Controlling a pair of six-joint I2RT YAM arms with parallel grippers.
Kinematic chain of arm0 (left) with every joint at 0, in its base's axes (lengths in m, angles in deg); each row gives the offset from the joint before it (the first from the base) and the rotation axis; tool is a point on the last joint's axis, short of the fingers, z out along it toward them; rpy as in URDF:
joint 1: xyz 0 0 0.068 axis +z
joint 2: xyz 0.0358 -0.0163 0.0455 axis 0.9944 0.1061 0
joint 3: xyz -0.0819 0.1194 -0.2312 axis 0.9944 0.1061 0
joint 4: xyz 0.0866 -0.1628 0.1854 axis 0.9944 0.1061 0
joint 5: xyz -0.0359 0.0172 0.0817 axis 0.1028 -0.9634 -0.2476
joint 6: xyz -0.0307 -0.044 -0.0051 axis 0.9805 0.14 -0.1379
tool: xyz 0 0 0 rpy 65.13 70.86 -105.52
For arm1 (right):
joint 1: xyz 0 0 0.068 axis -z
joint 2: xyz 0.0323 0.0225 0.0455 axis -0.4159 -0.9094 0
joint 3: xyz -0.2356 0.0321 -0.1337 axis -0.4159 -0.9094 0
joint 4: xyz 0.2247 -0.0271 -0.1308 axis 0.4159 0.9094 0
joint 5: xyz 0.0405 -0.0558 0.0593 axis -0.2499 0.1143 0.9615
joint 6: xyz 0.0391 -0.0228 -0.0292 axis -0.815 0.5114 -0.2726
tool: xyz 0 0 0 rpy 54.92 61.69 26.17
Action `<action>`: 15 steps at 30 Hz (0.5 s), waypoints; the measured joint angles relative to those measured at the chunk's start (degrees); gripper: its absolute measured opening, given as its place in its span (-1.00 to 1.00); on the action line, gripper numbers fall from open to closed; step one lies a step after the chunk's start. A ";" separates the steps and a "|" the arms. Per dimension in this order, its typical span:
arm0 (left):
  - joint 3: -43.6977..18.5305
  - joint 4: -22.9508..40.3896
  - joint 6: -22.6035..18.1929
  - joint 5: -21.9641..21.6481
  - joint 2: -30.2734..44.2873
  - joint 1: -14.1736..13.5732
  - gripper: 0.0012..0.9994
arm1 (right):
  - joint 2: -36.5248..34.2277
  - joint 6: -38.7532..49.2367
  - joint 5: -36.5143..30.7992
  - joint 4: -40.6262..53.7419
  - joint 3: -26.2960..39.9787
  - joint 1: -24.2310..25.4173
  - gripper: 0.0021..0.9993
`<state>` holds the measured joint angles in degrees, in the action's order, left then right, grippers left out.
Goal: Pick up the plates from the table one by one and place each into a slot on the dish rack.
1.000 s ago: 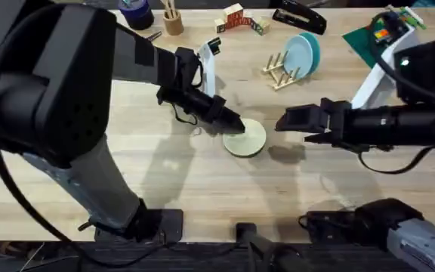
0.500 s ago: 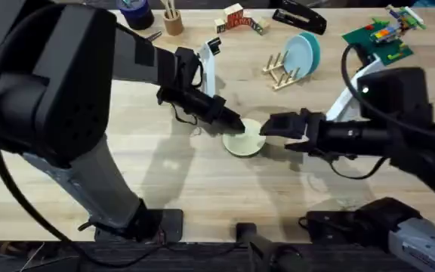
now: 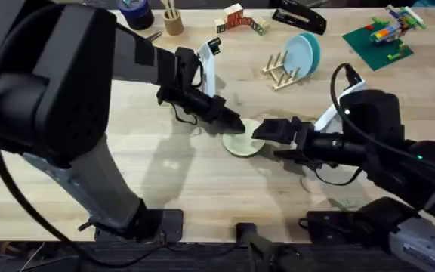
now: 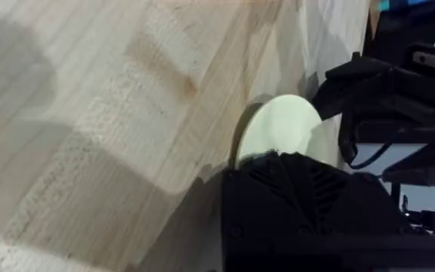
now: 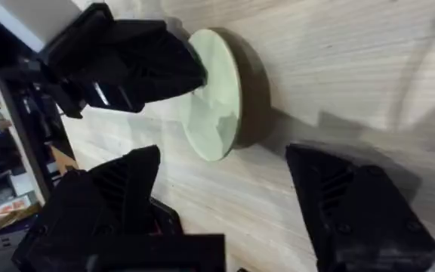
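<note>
Right gripper (image 5: pixel 225 219) — black fingers spread wide, holding nothing, just beside the pale cream-yellow round plate (image 3: pixel 245 139) on the light wooden table (image 3: pixel 172 174). Left gripper (image 3: pixel 232 124) at the plate's opposite edge — jaws shut. No legible writing.

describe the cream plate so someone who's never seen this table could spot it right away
Start at the table and go to its middle, where the two black claws meet. The cream plate sits there, between the left claw and the right claw. The blue plate stands in the rack at the far side.
</note>
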<state>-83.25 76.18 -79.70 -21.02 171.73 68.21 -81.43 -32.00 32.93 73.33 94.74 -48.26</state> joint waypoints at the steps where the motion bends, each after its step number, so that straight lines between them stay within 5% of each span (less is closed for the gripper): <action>1: 0.00 0.00 0.00 0.00 0.00 0.00 -0.92 | 0.00 -0.25 -0.17 -0.03 0.00 -0.01 0.99; 15: 0.00 0.02 0.00 0.02 0.00 0.00 -0.92 | -10.06 -3.92 -0.85 -13.00 0.02 -2.73 0.99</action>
<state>-83.25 76.20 -79.70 -21.00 171.73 68.21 -91.49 -35.92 32.08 60.33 94.76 -50.99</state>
